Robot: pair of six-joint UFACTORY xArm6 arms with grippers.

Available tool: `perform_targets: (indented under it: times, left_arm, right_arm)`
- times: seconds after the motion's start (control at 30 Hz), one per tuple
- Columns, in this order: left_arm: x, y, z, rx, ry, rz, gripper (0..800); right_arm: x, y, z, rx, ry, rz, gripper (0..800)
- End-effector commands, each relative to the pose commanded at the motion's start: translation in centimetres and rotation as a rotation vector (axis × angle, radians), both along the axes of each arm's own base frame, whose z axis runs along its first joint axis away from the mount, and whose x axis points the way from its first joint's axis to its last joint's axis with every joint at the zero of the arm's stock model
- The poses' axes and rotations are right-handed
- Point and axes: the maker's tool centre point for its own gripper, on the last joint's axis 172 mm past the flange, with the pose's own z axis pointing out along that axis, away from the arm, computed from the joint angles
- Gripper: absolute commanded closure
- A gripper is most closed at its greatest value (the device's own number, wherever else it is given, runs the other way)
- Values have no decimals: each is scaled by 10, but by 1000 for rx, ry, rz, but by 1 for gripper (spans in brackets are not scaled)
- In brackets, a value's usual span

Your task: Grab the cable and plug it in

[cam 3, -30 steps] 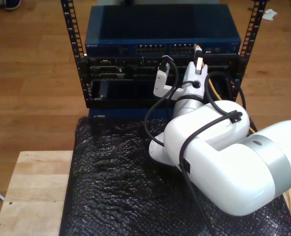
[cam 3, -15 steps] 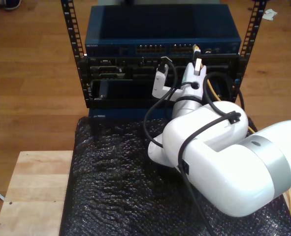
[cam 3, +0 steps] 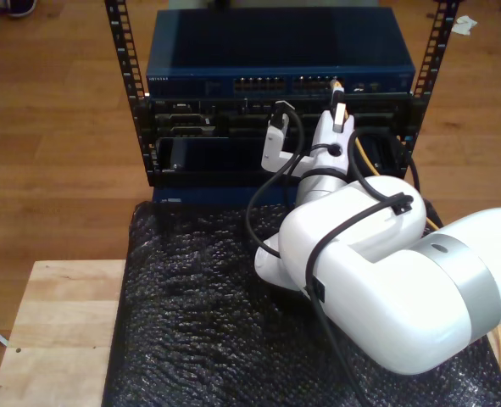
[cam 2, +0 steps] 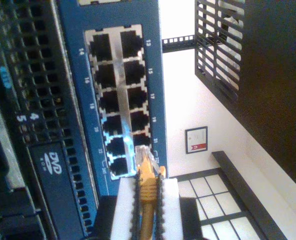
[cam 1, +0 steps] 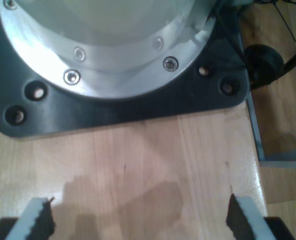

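At the blue switch (cam 2: 112, 95) in the rack, my second gripper (cam 2: 146, 200) stands clamped on the cable (cam 2: 146, 210) just behind its clear plug (cam 2: 141, 156). You hold a light, limp cord with a brittle latch, so grip near the boot. Compared with a second ago, the plug has closed on the ports. My first gripper (cam 1: 137, 220) stands apart, empty, over bare wood (cam 1: 137, 165).

Lab/server room: rack (cam 3: 131, 76) w/ blue network switch (cam 3: 280, 59), wood floor (cam 3: 55, 127).
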Motion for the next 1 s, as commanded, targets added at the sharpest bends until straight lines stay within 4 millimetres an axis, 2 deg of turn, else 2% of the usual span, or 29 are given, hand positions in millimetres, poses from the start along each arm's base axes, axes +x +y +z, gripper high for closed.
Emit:
perform_targets:
  times: [1.0]
  left_arm:
    - [0, 0, 0, 0, 0, 0, 0]
  right_arm:
    - [3, -13, 1, 1, 1, -19, 800]
